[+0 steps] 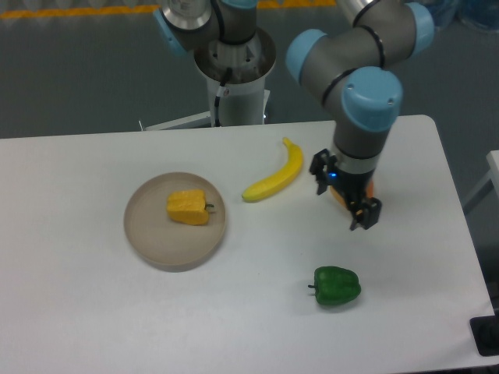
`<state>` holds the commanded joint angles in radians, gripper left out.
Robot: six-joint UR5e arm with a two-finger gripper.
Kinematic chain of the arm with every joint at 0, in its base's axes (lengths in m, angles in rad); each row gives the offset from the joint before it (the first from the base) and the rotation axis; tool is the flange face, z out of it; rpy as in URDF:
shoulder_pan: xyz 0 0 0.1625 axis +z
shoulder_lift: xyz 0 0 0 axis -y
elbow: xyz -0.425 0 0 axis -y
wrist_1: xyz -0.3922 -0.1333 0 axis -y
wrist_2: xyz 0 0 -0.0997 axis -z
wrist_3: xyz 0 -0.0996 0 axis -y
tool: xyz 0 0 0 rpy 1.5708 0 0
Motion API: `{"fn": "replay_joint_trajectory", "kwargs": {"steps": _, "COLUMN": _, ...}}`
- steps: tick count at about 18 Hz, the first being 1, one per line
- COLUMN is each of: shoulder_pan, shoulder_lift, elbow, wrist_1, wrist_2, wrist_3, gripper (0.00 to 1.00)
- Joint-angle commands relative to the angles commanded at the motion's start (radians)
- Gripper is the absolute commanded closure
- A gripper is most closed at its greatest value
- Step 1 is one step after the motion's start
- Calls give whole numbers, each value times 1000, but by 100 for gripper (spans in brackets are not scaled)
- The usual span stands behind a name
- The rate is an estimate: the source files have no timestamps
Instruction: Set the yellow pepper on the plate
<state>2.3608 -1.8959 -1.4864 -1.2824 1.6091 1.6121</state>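
Note:
The yellow pepper (188, 208) lies on its side on the round greyish-tan plate (146, 234) at the left middle of the table, its short dark stem pointing right. My gripper (343, 195) is far to the right of the plate, low over the table. Its jaws stand wide apart. An orange wedge (337, 195) shows between the fingers, mostly hidden by the gripper. I cannot tell whether the fingers touch it. The gripper holds nothing of the pepper or the plate.
A long curved yellow banana (276, 176) lies between the plate and the gripper. A green pepper (337, 286) lies near the front, below the gripper. The arm's base (234, 86) stands at the table's back edge.

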Motion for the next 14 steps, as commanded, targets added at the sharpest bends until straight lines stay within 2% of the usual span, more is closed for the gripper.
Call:
{"fn": "replay_joint_trajectory", "kwargs": {"steps": 4, "shoulder_pan": -2, "shoulder_lift": -32, "elbow": 9, "wrist_1": 5, "wrist_2": 3, "wrist_3": 0, "gripper": 0}}
{"fn": "replay_joint_trajectory", "kwargs": {"steps": 14, "shoulder_pan": -2, "shoulder_lift": -40, "elbow": 18, "wrist_1": 17, "wrist_2": -14, "wrist_3": -1, "gripper": 0}}
